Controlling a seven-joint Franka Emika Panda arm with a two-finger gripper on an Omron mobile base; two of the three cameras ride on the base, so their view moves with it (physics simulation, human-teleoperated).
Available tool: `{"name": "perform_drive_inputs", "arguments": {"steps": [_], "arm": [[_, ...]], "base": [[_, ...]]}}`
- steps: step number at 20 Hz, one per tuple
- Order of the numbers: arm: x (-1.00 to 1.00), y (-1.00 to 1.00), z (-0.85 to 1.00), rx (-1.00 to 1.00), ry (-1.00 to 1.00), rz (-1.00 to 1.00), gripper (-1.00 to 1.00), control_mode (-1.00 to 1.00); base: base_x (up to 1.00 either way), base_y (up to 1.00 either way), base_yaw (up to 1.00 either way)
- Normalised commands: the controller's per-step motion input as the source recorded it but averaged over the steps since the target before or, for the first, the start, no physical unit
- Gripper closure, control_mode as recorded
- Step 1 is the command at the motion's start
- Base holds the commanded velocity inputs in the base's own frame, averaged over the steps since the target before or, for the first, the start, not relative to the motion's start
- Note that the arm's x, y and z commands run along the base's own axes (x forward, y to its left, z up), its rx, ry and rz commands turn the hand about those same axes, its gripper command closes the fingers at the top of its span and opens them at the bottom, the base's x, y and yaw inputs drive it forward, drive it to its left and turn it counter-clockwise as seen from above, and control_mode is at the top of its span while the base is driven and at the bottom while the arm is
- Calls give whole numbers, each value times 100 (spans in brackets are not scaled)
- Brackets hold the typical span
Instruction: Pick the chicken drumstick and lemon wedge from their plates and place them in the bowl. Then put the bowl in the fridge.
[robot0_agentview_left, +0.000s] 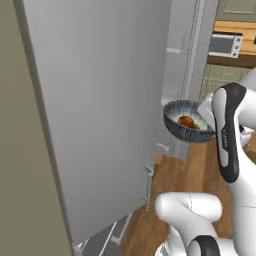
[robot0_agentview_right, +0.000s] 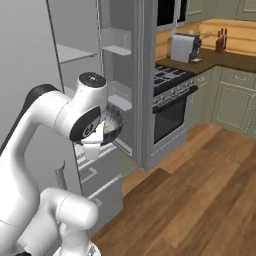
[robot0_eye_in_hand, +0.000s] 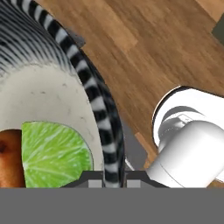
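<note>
My gripper (robot0_eye_in_hand: 113, 180) is shut on the rim of the bowl (robot0_eye_in_hand: 101, 114) and holds it in the air. The rim's dark and pale stripes run between the fingertips. Inside the bowl lie the lemon wedge (robot0_eye_in_hand: 54, 153) and, beside it, the reddish-brown chicken drumstick (robot0_eye_in_hand: 8, 158). From the left base view the bowl (robot0_agentview_left: 176, 127) hangs level beside the open fridge (robot0_agentview_left: 176, 75), with the drumstick (robot0_agentview_left: 186, 121) and the wedge (robot0_agentview_left: 197, 127) in it. My arm hides most of the bowl (robot0_agentview_right: 115, 120) in the right base view. The plates are out of view.
The big grey fridge door (robot0_agentview_left: 100, 110) stands open on the left, with bottom drawers (robot0_agentview_left: 111, 234) below. Shelves (robot0_agentview_right: 75, 52) and door bins (robot0_agentview_right: 117, 42) show inside. To the right stand a stove (robot0_agentview_right: 172, 82), a toaster (robot0_agentview_right: 184, 47) and green cabinets (robot0_agentview_right: 232, 102) over wooden floor (robot0_agentview_right: 200, 200).
</note>
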Motion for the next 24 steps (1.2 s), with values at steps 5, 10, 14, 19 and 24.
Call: {"name": "perform_drive_inputs", "arguments": {"steps": [5, 10, 14, 19, 24], "arm": [[0, 0, 0, 0, 0, 0, 100, 100], [0, 0, 0, 0, 0, 0, 100, 100], [0, 0, 0, 0, 0, 0, 100, 100], [0, 0, 0, 0, 0, 0, 100, 100], [0, 0, 0, 0, 0, 0, 100, 100]], "base": [[30, -32, 61], [15, -42, 49], [0, -43, 40], [-5, -80, 31], [25, -14, 7]]}}
